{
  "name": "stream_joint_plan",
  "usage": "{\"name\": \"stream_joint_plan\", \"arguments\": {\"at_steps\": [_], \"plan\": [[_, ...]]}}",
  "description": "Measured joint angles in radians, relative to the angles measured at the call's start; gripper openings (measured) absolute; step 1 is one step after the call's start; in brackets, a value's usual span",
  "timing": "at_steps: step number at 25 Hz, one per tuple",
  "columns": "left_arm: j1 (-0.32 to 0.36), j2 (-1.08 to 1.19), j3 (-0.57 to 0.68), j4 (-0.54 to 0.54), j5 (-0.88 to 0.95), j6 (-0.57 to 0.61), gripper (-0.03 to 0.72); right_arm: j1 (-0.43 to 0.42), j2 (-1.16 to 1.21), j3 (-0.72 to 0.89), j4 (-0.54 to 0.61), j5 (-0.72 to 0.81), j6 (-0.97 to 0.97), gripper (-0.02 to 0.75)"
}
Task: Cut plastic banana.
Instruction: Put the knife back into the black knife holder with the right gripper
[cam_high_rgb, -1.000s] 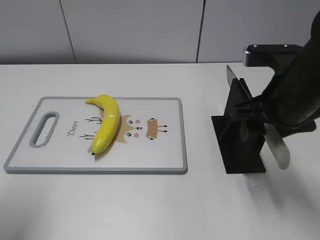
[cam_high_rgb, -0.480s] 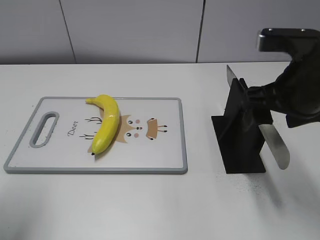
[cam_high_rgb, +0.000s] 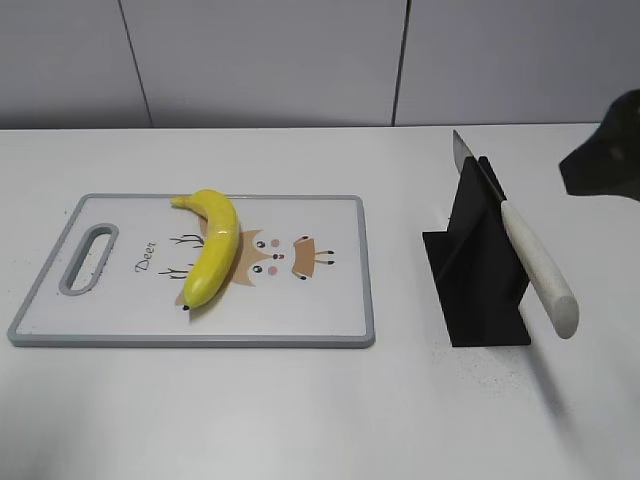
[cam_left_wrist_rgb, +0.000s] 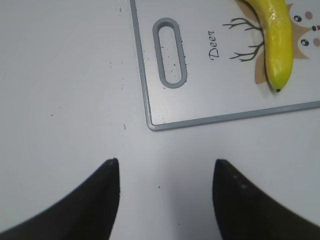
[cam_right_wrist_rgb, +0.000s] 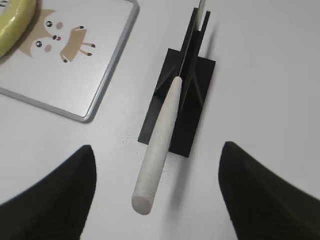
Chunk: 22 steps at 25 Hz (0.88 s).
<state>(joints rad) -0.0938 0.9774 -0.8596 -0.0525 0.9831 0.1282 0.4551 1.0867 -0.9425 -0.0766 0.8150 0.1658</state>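
Observation:
The yellow plastic banana (cam_high_rgb: 212, 245) lies on the white cutting board (cam_high_rgb: 330, 310) left of the board's middle; it also shows in the left wrist view (cam_left_wrist_rgb: 277, 42) and at the right wrist view's corner (cam_right_wrist_rgb: 12, 20). A knife with a white handle (cam_high_rgb: 540, 270) rests slanted in a black stand (cam_high_rgb: 480, 280). My right gripper (cam_right_wrist_rgb: 157, 150) is open, above and behind the handle (cam_right_wrist_rgb: 157, 150), not touching it; only a dark part of the arm (cam_high_rgb: 605, 150) shows at the exterior view's right edge. My left gripper (cam_left_wrist_rgb: 165, 162) is open and empty over bare table near the board's handle corner.
The board (cam_left_wrist_rgb: 200, 100) has a grey rim and a slot handle (cam_left_wrist_rgb: 170, 52) at its left end, with a deer drawing in the middle. The knife stand (cam_right_wrist_rgb: 182, 100) stands right of the board on the white table. A grey panelled wall runs behind.
My right arm has drawn back up and to the right, away from the knife and stand, almost out of the exterior view. The knife, stand and banana have not moved.

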Motion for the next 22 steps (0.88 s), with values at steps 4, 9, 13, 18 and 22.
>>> {"name": "stream_joint_plan", "arguments": {"at_steps": [4,9,13,18,22], "plan": [[0.0,-0.018,0.0,0.0,0.05,0.0,0.573,0.0,-0.12,0.082,0.005,-0.009,-0.079,0.59],[0.0,-0.078,0.0,0.0,0.104,0.0,0.573,0.0,-0.27,0.226,0.006,-0.042,-0.127,0.59],[0.0,-0.161,0.0,0.0,0.137,0.0,0.573,0.0,-0.394,0.33,0.006,-0.059,-0.134,0.59],[0.0,-0.294,0.0,-0.007,0.164,0.0,0.572,0.0,-0.537,0.444,0.002,-0.08,-0.16,0.59],[0.0,-0.41,0.0,-0.008,0.182,0.0,0.568,0.0,-0.636,0.515,0.001,-0.084,-0.174,0.59]]}}
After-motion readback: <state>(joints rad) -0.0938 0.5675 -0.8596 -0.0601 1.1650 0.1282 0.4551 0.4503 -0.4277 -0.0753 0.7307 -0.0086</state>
